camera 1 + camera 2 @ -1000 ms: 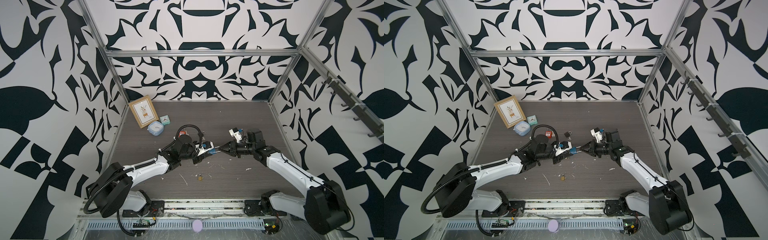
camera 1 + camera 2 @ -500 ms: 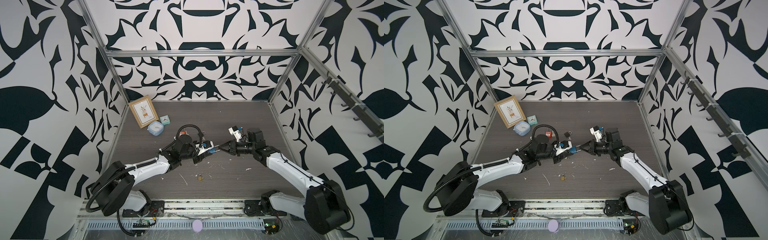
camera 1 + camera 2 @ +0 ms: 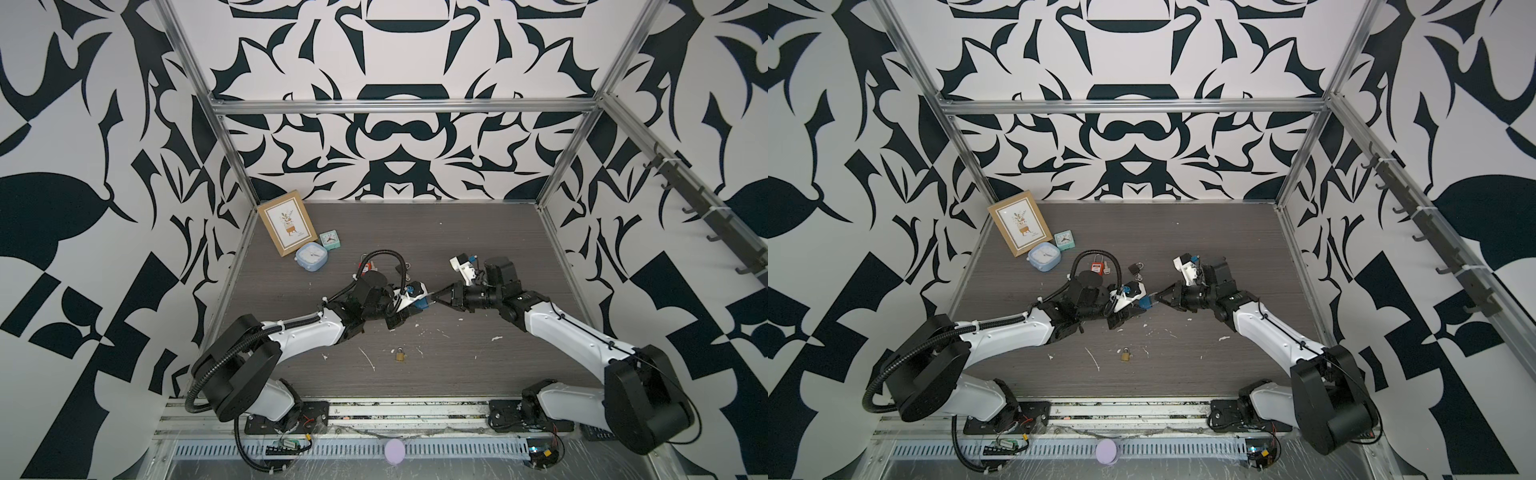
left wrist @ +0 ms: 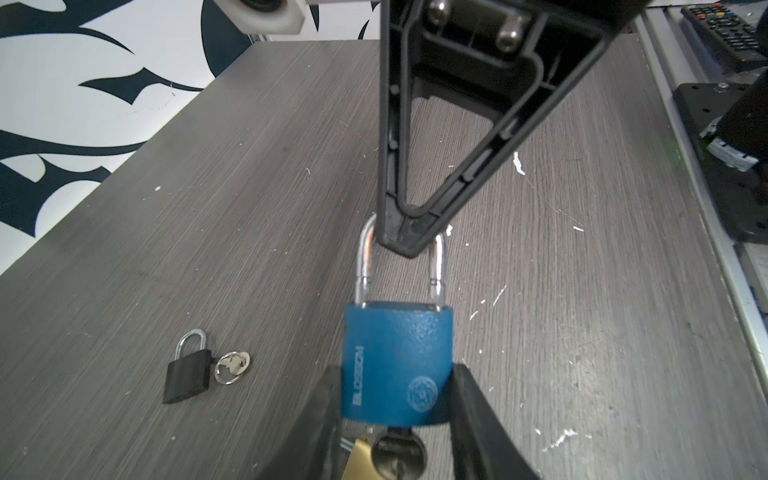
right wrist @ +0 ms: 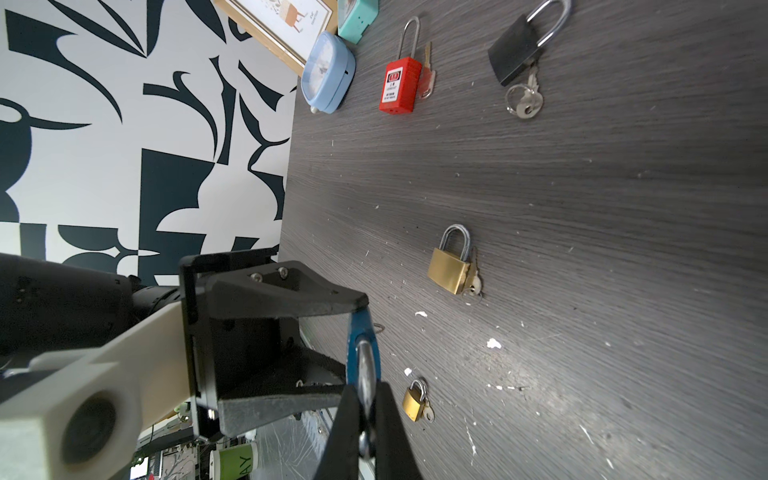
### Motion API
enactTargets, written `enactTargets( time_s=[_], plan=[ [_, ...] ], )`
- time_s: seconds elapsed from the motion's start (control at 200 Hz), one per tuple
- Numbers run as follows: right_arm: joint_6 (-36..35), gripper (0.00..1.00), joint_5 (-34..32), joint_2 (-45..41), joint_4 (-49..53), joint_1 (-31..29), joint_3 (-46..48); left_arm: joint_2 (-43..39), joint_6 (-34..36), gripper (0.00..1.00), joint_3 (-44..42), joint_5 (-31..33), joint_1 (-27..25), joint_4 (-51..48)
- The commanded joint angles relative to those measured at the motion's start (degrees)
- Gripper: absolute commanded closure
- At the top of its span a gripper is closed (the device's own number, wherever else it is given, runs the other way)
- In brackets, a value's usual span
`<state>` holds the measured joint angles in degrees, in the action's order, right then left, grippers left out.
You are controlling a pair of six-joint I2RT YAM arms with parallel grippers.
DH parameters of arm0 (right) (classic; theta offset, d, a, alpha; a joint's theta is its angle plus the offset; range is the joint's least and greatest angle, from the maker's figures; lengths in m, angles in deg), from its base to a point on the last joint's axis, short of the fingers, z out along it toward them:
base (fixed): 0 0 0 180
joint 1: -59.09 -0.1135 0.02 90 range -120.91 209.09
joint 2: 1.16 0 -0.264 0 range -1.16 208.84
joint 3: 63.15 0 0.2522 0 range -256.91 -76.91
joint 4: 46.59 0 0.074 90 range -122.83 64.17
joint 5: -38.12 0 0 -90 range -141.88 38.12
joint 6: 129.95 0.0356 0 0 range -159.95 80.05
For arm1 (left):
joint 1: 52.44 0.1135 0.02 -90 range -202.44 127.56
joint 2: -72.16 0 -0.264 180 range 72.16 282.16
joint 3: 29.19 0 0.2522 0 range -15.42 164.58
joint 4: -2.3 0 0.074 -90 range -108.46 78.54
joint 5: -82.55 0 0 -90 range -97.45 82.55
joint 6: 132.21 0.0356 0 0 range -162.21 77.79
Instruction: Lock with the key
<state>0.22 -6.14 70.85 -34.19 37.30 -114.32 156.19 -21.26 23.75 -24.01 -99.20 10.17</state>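
Note:
A blue padlock (image 4: 397, 365) is held off the table between the two arms, seen in both top views (image 3: 420, 302) (image 3: 1144, 302). My left gripper (image 4: 397, 386) is shut on its blue body, one finger on each side. A key (image 4: 398, 455) with a round dark head sticks out of the body's underside. My right gripper (image 5: 368, 395) is shut on the silver shackle (image 4: 437, 266), its tip (image 4: 409, 241) covering the top of the loop. Both shackle legs reach down to the top of the body.
On the table lie a black padlock with keys (image 4: 187, 376) (image 5: 515, 45), a red padlock with key (image 5: 397, 85), a brass padlock (image 5: 451, 270) and a small brass padlock (image 3: 400, 354). A picture frame (image 3: 286, 222) and two small clocks (image 3: 311, 257) stand at the back left.

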Motion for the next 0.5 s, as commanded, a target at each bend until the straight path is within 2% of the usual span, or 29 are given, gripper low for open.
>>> enactTargets(
  time_s=[0.0, 0.155, 0.495],
  plan=[
    [-0.38, 1.00, 5.82, 0.95, 2.87, -4.16, 0.23, -0.41, -2.23, 1.00, 2.58, 2.50, -0.61, 17.66],
    [-0.43, 1.00, 5.39, 2.19, 2.80, -5.13, 0.67, 0.86, -3.75, 1.00, 3.10, 3.82, -0.61, 23.98],
    [-0.54, 1.00, 4.81, 5.01, 1.94, -5.69, 2.20, 1.24, -5.92, 1.00, 7.37, 4.26, -0.52, 24.25]
  ],
)
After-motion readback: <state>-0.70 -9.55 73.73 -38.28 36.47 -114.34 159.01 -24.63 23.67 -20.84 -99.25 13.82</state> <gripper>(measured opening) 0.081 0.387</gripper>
